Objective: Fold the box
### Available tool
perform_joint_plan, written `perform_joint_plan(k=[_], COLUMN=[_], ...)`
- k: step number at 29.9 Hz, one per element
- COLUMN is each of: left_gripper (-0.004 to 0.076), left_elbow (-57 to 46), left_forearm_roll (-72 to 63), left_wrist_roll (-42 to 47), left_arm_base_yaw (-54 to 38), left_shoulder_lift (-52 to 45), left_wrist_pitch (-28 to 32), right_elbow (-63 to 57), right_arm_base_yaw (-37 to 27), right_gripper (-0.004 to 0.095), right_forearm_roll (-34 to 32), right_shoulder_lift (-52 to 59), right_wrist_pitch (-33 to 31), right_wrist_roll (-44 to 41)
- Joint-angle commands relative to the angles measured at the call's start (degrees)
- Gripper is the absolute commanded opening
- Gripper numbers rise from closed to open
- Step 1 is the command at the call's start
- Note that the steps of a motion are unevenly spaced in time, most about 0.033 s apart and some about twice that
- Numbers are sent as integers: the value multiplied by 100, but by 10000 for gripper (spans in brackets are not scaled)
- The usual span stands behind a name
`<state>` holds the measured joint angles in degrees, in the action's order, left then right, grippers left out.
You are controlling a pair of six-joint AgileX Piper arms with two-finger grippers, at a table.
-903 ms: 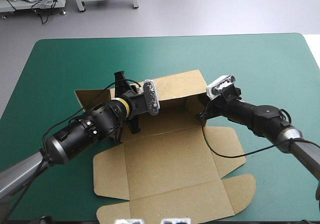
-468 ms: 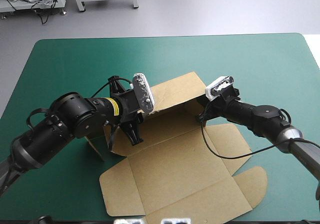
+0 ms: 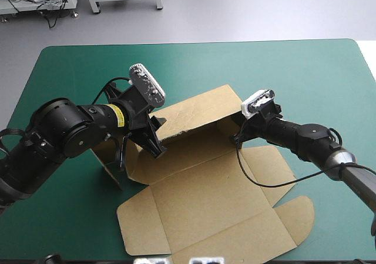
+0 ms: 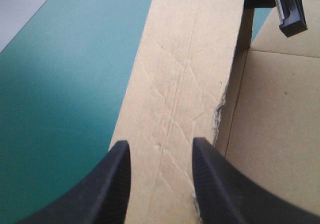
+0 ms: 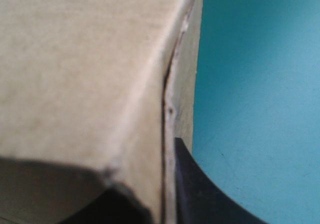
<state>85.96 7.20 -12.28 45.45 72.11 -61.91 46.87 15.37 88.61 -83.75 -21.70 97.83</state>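
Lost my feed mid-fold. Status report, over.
Left gripper open over the raised wall of the box, left end. Right gripper shut on the box at the wall's right corner. Lid panels flat. Nothing in the way.

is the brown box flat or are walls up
Partly up: the brown board box has its far wall raised, while the near panels lie flat.

Matt brown board box (image 3: 200, 199), scored with creases, edge torn rough, smooth matt teal-green cover (image 3: 294, 64)
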Motion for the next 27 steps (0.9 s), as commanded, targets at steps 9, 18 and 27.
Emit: perform_joint_plan(k=[9, 18, 27], left_gripper=[286, 307, 308], left_elbow=[982, 982, 947], left_forearm_roll=[872, -890, -2419], left_wrist_roll=[750, -278, -960], left_arm_base_yaw=[-400, -3241, -5542], left_shoulder_lift=[-10, 196, 553], left_wrist_pitch=[-853, -871, -839], right_elbow=[12, 12, 627], right_arm_base_yaw=[66, 50, 41], right_gripper=[-18, -18, -18], right_forearm_roll=[-213, -451, -3838], right_shoulder_lift=[67, 95, 725], right_wrist_pitch=[-531, -353, -715], right_wrist_roll=[-149, -443, -3417])
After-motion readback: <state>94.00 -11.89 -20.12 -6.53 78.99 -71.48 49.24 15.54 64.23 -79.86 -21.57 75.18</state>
